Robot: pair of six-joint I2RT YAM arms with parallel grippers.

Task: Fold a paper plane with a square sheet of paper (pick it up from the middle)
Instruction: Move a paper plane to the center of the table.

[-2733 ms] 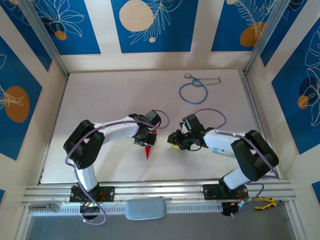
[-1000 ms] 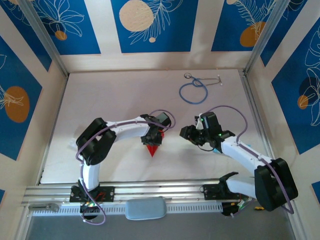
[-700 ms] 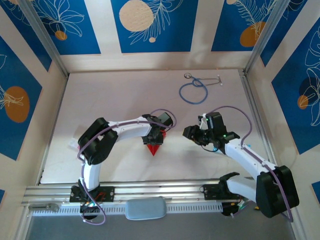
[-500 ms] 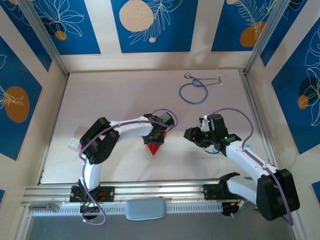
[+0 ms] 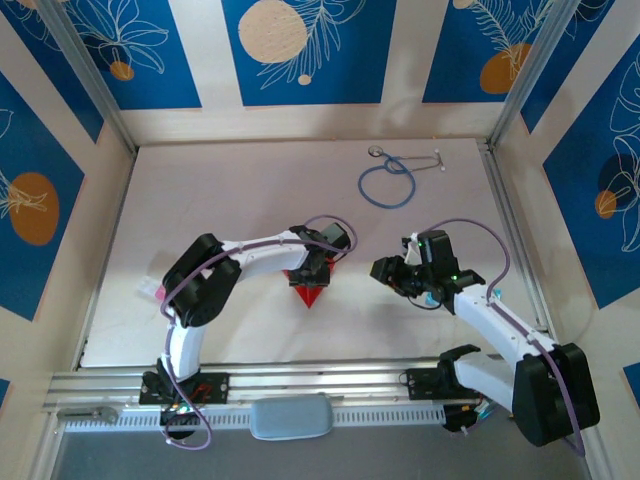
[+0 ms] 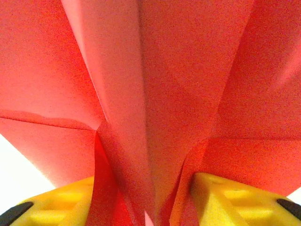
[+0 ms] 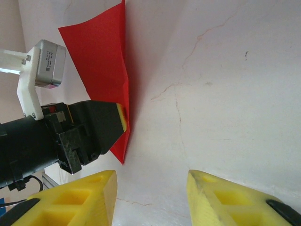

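The red paper, folded into a pointed dart (image 5: 308, 291), lies on the table just below my left gripper (image 5: 312, 270). In the left wrist view the paper plane (image 6: 178, 70) is seen very close, its centre fold running down between my yellow fingers (image 6: 221, 193). They stand apart on either side of the fold, so the left gripper (image 6: 146, 188) is open around it. My right gripper (image 5: 385, 270) hovers to the right of the plane, open and holding nothing. The right wrist view shows its gripper (image 7: 151, 176) above bare table, with the red paper (image 7: 101, 56) and the left gripper's fingertips (image 7: 121, 117) ahead.
A blue stethoscope (image 5: 387, 185) lies at the back right of the white table (image 5: 220, 200). Aluminium posts and patterned walls close in the table on three sides. Both arm bases sit on the rail along the near edge (image 5: 320, 380).
The left gripper and the red paper have shifted slightly right and away from the near edge. The right gripper has drifted a little to the right.
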